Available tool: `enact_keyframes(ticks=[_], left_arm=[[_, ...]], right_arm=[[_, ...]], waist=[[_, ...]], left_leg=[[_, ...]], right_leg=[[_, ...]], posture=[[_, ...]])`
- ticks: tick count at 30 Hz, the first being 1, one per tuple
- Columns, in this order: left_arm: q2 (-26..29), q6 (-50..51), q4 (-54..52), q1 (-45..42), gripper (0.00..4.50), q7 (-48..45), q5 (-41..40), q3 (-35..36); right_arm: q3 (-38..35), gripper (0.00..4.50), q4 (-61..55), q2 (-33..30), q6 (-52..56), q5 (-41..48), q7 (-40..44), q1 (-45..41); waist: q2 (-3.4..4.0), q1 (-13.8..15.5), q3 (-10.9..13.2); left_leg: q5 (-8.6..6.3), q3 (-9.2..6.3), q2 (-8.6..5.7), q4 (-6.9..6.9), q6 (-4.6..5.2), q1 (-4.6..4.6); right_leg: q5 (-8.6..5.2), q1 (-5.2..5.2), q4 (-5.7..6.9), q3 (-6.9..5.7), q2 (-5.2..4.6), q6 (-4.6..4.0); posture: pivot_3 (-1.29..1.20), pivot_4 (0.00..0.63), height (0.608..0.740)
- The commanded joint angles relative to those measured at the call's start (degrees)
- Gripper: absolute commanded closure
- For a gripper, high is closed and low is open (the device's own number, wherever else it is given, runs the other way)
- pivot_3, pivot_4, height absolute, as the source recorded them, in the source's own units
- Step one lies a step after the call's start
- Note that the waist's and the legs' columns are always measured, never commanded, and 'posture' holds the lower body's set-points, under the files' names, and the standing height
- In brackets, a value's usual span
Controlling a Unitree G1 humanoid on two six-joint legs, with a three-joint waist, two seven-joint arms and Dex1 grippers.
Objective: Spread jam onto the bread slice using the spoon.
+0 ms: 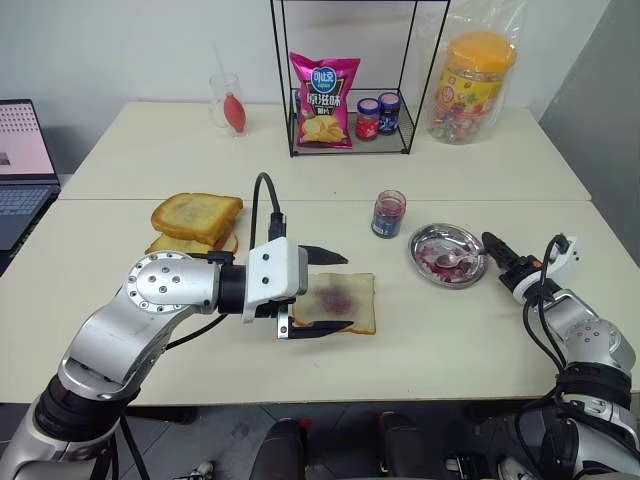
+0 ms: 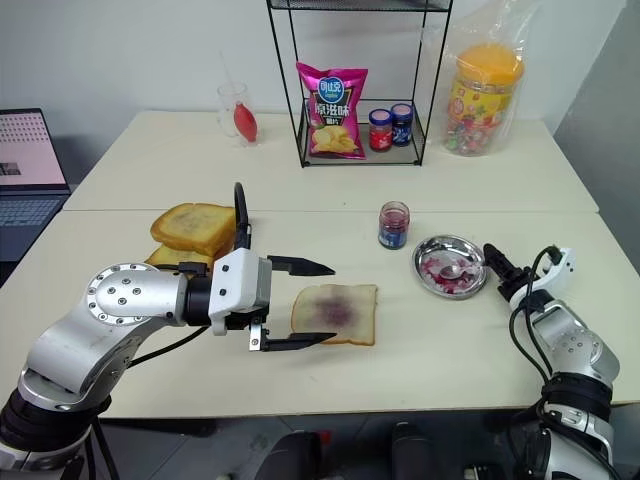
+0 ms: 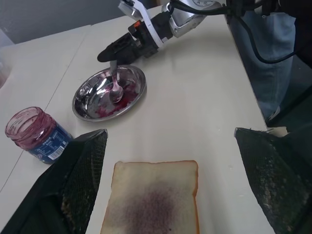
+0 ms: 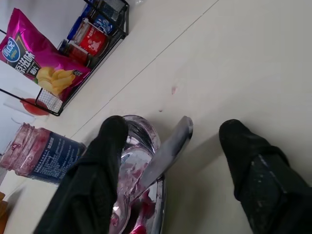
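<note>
Nearest you, your left gripper [image 1: 327, 291] hovers well above the near part of the table [image 1: 450, 345], its two black fingers [image 1: 325, 255] spread wide and holding nothing. The bread slice [image 1: 339, 304] lies flat on the table between and just beyond those fingers, pale with a purple smear at its centre; one fingertip reaches over its near edge, without touching it.

To the right, your right gripper [image 2: 496, 262] points at the rim of the round steel dish [image 2: 450, 266]. In the right wrist view its fingers [image 4: 105, 161] stand apart on either side of the spoon [image 4: 163, 158] handle and have not closed on it. The spoon rests in the dish, bowl down in the purple smears, handle leaning out over the rim toward that gripper.

Just beyond the dish and the bread stands the jam jar [image 1: 388, 214], upright and lidless. On the left lie stacked toasted slices [image 1: 196, 221]. Farther back a wire rack [image 1: 350, 75] holds a pink crisp bag [image 1: 323, 100] and two small labelled jars [image 1: 378, 116], with a glass [image 1: 228, 102] to its left and a big candy jar [image 1: 470, 86] to its right. A laptop [image 1: 22, 165] sits at the far left.
</note>
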Motion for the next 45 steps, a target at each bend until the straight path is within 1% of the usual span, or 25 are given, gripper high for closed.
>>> enact_keyframes(ticks=[1, 7, 10, 18, 19, 21, 23, 27, 29, 33, 36, 39, 45], left_arm=[[-0.16, -1.28, -0.24, -0.13, 0.13, -0.01, 0.62, 0.23], [-0.08, -2.81, 0.78, 0.41, 0.13, -0.42, 1.77, 0.23], [-0.39, -3.15, 1.12, 0.84, 0.13, -0.2, 2.13, 0.36], [-1.4, -3.17, 1.68, 2.01, 0.13, 0.95, 2.22, 1.33], [-1.77, -3.02, 1.96, 2.24, 0.13, 1.79, 2.17, 1.98], [-3.15, -1.93, 2.49, 3.86, 0.13, 5.45, 1.71, 4.96], [-4.2, -0.81, 2.3, 5.55, 0.13, 8.4, 1.44, 7.39], [-6.44, 0.58, 1.89, 6.45, 0.13, 12.36, 0.52, 9.52], [-8.26, 1.8, 2.26, 5.86, 0.13, 14.93, 0.0, 10.19], [-9.52, 2.46, 3.81, 4.82, 0.13, 17.33, 1.55, 9.59], [-10.96, 3.95, 5.03, 3.2, 0.13, 19.61, 1.38, 9.32], [-12.34, 5.71, 5.29, 2.12, 0.13, 20.39, -0.53, 9.54], [-12.39, 6.37, 4.93, 2.51, 0.13, 20.23, -0.49, 8.86]], right_arm=[[-1.53, 2.4, -0.58, -0.46, 0.39, 2.34, 1.39, -1.7], [-1.63, 3.83, -0.98, -0.46, 1.78, 3.77, 2.04, -1.96], [-1.88, 4.47, -1.58, -0.52, 2.4, 4.61, 1.93, -2.29], [-1.99, 4.49, -4.85, -0.85, 3.86, 6.55, 2.06, -1.85], [-2.03, 4.49, -6.7, -1.13, 4.46, 7.13, 2.01, -1.71], [-2.08, 4.49, -15.92, -2.6, 7.05, 10.31, 1.12, -1.67], [-2.13, 4.49, -23.21, -3.46, 8.83, 12.94, -0.51, -2.63], [-0.73, 4.49, -30.37, -4.17, 10.51, 15.56, -3.99, -5.32], [1.23, 4.49, -32.5, -4.46, 10.48, 15.59, -5.53, -8.62], [7.55, 4.49, -32.47, -4.1, 7.49, 10.16, -6.07, -14.32], [13.87, 4.49, -29.44, -2.41, 2.92, 3.51, -5.54, -19.3], [20.45, 4.49, -24.2, -2.01, -3.32, -4.44, -1.63, -23.08], [25.87, 4.49, -15.24, -2.4, -12.09, -13.46, 4.77, -24.85]], waist=[[0.0, -0.01, 0.0], [0.0, -0.03, 0.0], [0.0, -0.09, 0.0], [0.01, -0.14, 0.0], [0.01, -0.14, 0.0], [0.07, -0.13, 0.04], [0.41, -0.08, 0.24], [0.4, -0.23, 0.24], [0.4, -0.19, 0.24], [0.39, -0.25, 0.24], [0.39, -0.2, 0.24], [0.38, -0.22, 0.24], [0.37, 0.17, 0.24]], left_leg=[[0.0, 0.0, 0.0, 0.0, 0.0, 0.0], [0.0, -0.01, 0.0, 0.0, 0.0, 0.0], [0.0, 0.0, 0.0, 0.01, 0.0, 0.0], [0.0, 0.0, 0.0, 0.01, 0.0, 0.0], [0.0, -0.01, 0.0, 0.01, 0.0, -0.01], [0.0, -0.01, 0.0, -0.01, 0.0, -0.02], [0.0, -0.01, -0.02, 0.0, 0.0, -0.06], [0.0, -0.04, 0.03, 0.0, 0.0, -0.05], [0.0, -0.08, 0.04, 0.01, 0.0, -0.04], [0.0, 0.0, 0.01, 0.05, 0.0, -0.04], [0.0, -0.05, 0.01, 0.02, 0.0, -0.05], [0.0, -0.02, -0.03, 0.02, 0.0, -0.1], [0.0, -0.09, -0.03, -0.02, 0.0, -0.14]], right_leg=[[0.0, 0.0, 0.0, 0.0, 0.0, 0.0], [0.0, 0.0, 0.0, -0.01, 0.0, 0.0], [0.0, 0.01, -0.02, 0.01, 0.0, 0.01], [0.02, 0.02, -0.02, 0.01, 0.0, 0.05], [0.02, 0.01, -0.03, 0.01, 0.0, 0.04], [0.02, 0.0, -0.02, 0.0, 0.0, 0.03], [0.02, -0.04, 0.0, 0.03, -0.03, 0.04], [0.02, -0.06, 0.01, -0.01, 0.02, 0.06], [0.02, -0.03, 0.01, -0.04, 0.03, 0.05], [0.05, -0.03, 0.0, 0.04, 0.01, 0.09], [0.04, -0.04, -0.01, -0.02, 0.01, 0.09], [0.05, -0.1, -0.02, 0.01, -0.01, 0.08], [0.19, -0.1, -0.05, -0.08, -0.03, -0.14]], posture=[[0.0, 0.15, 0.74], [0.0, 0.15, 0.74], [0.0, 0.15, 0.74], [0.0, 0.15, 0.74], [0.0, 0.15, 0.74], [0.0, 0.15, 0.74], [0.0, 0.15, 0.74], [0.0, 0.15, 0.74], [0.0, 0.15, 0.74], [0.0, 0.15, 0.74], [0.0, 0.15, 0.74], [0.0, 0.15, 0.74], [0.0, 0.15, 0.74]])
